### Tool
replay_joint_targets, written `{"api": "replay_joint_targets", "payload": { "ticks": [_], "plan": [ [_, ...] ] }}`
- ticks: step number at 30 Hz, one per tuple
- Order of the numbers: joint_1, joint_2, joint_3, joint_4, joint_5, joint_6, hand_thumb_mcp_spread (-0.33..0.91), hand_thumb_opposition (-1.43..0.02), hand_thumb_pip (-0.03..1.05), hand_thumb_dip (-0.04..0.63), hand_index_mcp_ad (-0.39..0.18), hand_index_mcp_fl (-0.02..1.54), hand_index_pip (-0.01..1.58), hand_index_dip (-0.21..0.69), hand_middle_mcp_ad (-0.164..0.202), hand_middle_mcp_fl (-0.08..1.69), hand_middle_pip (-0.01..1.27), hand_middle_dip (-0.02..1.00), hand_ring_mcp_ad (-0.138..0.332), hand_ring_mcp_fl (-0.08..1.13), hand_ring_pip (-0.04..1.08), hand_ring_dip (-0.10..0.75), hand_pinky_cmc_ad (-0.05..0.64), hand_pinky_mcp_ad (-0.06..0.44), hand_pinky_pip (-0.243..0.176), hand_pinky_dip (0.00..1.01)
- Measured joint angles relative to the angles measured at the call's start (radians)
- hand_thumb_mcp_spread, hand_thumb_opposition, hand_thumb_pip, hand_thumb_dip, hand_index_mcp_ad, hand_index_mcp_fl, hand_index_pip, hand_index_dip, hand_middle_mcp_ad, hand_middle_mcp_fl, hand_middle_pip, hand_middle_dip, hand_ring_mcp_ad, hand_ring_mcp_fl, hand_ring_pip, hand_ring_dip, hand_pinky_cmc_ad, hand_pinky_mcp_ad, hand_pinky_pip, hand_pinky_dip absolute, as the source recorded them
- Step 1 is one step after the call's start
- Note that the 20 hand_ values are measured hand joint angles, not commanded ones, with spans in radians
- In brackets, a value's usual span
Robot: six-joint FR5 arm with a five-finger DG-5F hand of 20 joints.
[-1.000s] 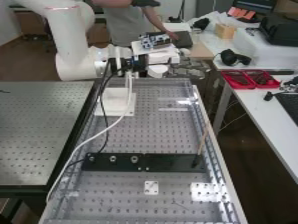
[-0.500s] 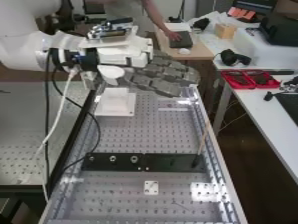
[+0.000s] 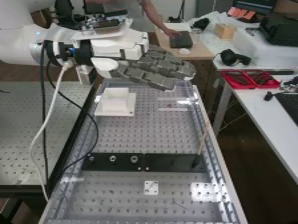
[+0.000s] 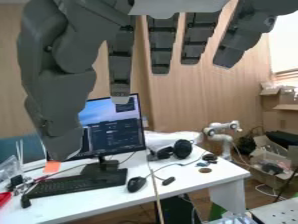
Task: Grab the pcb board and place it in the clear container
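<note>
Above the bench's far end, toward twelve o'clock: the robot hand (image 3: pixel 149 70) is hovering palm-side unclear, well apart from the perforated bench top (image 3: pixel 146 137).
Fingers: they are extending nearly straight, pointing between three and four o'clock in the high view; in the wrist view the fingers (image 4: pixel 163 47) are hanging with gaps between them.
Thumb: the thumb (image 4: pixel 56 75) is standing well apart from the fingers, the space between lying open.
White arm: it is coming in from ten o'clock, carrying an electronics module (image 3: pixel 106 25) above its wrist.
Pcb board: I cannot tell which piece on the bench is this one.
Clear container: a transparent piece (image 3: pixel 173 109) is lying between twelve and one o'clock from the bench's middle; whether it is the container, I cannot tell.
White stepped block (image 3: pixel 116 102): it is sitting at eleven o'clock.
Black strip (image 3: pixel 116 167): it is running crosswise near the middle, bearing round metal fittings.
Small white plate (image 3: pixel 151 187): it is lying at six o'clock.
Red trays (image 3: pixel 239 86): they are resting on the side table, between one and two o'clock.
</note>
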Motion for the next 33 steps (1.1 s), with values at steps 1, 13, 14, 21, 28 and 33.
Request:
{"api": "replay_joint_targets", "payload": {
  "ticks": [1,13,14,21,28,33],
  "plan": [
    [0.002,0.001,-0.001,0.002,0.000,0.000,0.50,-0.78,0.29,0.227,-0.166,0.32,0.37,0.368,0.061,0.11,0.13,0.18,0.103,0.02,0.11,0.051,0.281,0.197,-0.031,0.16],
    [0.021,0.013,-0.015,0.013,0.001,0.001,0.49,-0.76,0.29,0.220,-0.166,0.32,0.34,0.379,0.058,0.11,0.13,0.18,0.103,0.02,0.11,0.051,0.281,0.215,-0.031,0.16],
    [0.022,0.012,-0.015,0.012,0.000,0.002,0.49,-0.76,0.29,0.220,-0.164,0.32,0.33,0.379,0.058,0.11,0.13,0.18,0.103,0.02,0.11,0.051,0.281,0.215,-0.031,0.16],
    [0.027,0.008,-0.009,0.007,-0.002,0.003,0.49,-0.76,0.29,0.220,-0.164,0.32,0.30,0.379,0.058,0.11,0.13,0.18,0.103,0.02,0.11,0.051,0.281,0.215,-0.030,0.16],
    [0.026,0.013,-0.015,0.013,-0.003,0.000,0.49,-0.76,0.29,0.220,-0.164,0.32,0.29,0.379,0.058,0.11,0.13,0.18,0.103,0.02,0.11,0.051,0.281,0.215,-0.033,0.16],
    [0.023,0.013,-0.019,0.018,-0.006,-0.001,0.49,-0.76,0.30,0.220,-0.164,0.32,0.29,0.379,0.058,0.11,0.13,0.18,0.103,0.02,0.11,0.051,0.281,0.215,-0.033,0.16]
  ]
}}
